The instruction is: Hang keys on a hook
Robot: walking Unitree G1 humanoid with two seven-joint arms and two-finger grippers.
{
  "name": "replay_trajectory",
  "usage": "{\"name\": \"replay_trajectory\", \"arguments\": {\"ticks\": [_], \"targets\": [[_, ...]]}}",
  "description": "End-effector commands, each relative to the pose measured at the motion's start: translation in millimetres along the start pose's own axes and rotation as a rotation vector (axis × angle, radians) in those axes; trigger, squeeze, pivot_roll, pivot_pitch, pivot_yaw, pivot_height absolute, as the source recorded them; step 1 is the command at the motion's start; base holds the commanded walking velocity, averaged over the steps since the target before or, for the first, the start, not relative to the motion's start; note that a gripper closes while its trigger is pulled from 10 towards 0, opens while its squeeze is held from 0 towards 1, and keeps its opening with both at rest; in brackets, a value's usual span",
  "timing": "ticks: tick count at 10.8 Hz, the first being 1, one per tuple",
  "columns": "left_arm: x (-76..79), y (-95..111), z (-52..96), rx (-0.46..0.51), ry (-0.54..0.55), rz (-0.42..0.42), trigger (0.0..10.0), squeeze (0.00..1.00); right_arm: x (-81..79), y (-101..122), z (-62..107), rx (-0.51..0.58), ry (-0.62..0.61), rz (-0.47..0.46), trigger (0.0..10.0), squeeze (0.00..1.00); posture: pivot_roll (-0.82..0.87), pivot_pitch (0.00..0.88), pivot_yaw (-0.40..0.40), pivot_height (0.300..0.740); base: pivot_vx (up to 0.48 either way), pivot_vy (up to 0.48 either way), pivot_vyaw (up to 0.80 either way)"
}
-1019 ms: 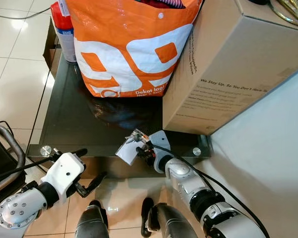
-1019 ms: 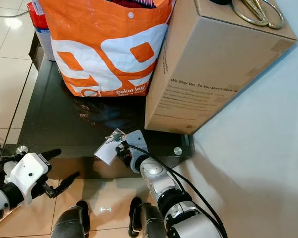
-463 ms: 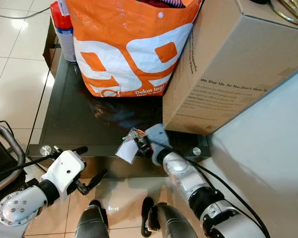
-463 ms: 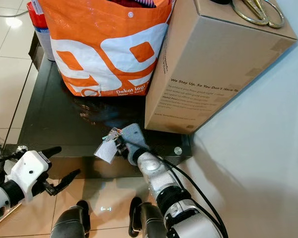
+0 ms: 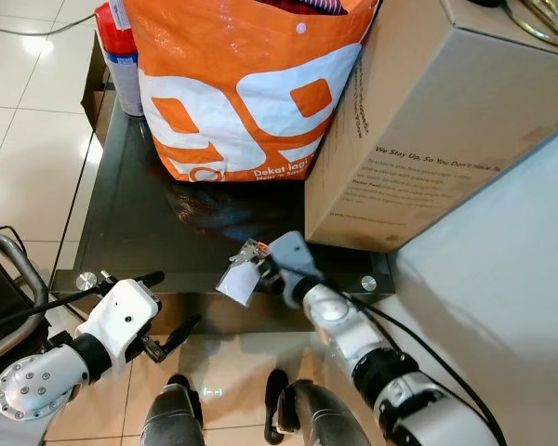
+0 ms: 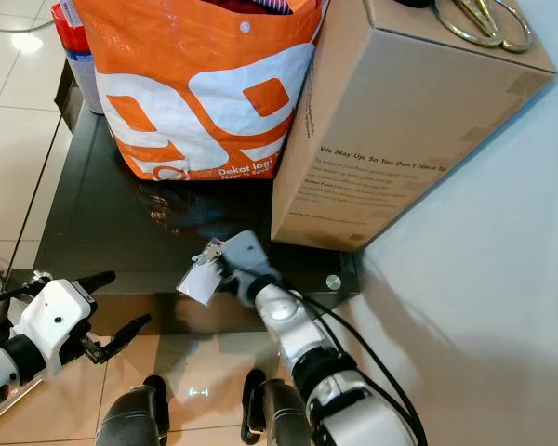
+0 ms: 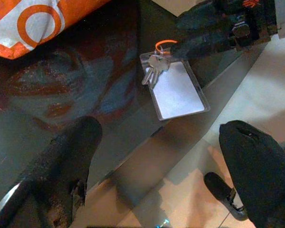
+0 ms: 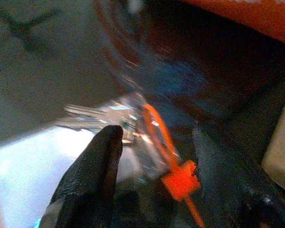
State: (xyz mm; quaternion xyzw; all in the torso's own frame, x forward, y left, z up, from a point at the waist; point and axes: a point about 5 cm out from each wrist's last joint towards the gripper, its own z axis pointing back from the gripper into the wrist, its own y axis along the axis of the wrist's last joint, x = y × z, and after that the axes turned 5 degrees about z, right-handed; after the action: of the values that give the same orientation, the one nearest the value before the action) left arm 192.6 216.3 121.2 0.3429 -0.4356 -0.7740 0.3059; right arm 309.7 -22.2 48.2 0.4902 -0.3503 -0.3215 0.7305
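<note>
A bunch of keys (image 5: 250,251) with an orange loop (image 8: 160,137) and a clear white card tag (image 5: 237,284) hangs just above the front edge of the dark glass table (image 5: 130,223). My right gripper (image 5: 264,266) has its fingers apart around the keys' loop, and the card dangles to its left. The left wrist view has the keys (image 7: 153,71) and card (image 7: 178,92) hanging from the right fingers (image 7: 199,42). My left gripper (image 5: 171,303) stands open below the table's front left corner, holding nothing.
An orange and white bag (image 5: 242,84) and a large cardboard box (image 5: 428,121) fill the back of the table. A red-capped can (image 5: 121,56) stands behind the bag, and scissors (image 6: 484,23) lie on the box. A white wall rises at right, tiled floor at left.
My right gripper has lifted the keys and card a little at the table's front edge. The left arm has hardly moved.
</note>
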Motion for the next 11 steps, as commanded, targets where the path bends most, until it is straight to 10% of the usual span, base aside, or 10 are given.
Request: {"name": "replay_trajectory", "arguments": {"ticks": [1,6,7,9,11], "targets": [[3.8,-3.1,0.3,-0.019,-0.022,0.002,10.0,0.29,-4.1,-1.1,-1.6,-0.023,-0.011,-0.025,10.0,0.00,0.17,0.293,-0.194,0.740,0.000,0.000,0.00],[4.9,-2.4,1.2,-0.020,-0.029,0.000,10.0,0.29,-16.8,6.2,-7.2,-0.012,0.038,-0.039,9.8,0.00,0.17,0.305,-0.189,0.740,0.000,0.000,0.00],[5.1,-2.2,2.1,-0.022,-0.032,-0.001,10.0,0.29,-18.4,7.9,-8.4,-0.012,0.037,-0.041,5.3,0.00,0.17,0.313,-0.188,0.740,0.000,0.000,0.00],[5.1,-2.7,5.3,-0.029,-0.036,-0.004,10.0,0.28,-20.5,10.2,-10.1,-0.014,0.031,-0.052,1.3,0.00,0.18,0.324,-0.187,0.740,0.000,0.000,0.00],[4.5,-2.9,6.8,-0.033,-0.036,-0.006,10.0,0.28,-21.5,9.4,-10.0,-0.018,0.036,-0.050,0.0,0.00,0.18,0.323,-0.187,0.740,0.000,0.000,0.00]]}}
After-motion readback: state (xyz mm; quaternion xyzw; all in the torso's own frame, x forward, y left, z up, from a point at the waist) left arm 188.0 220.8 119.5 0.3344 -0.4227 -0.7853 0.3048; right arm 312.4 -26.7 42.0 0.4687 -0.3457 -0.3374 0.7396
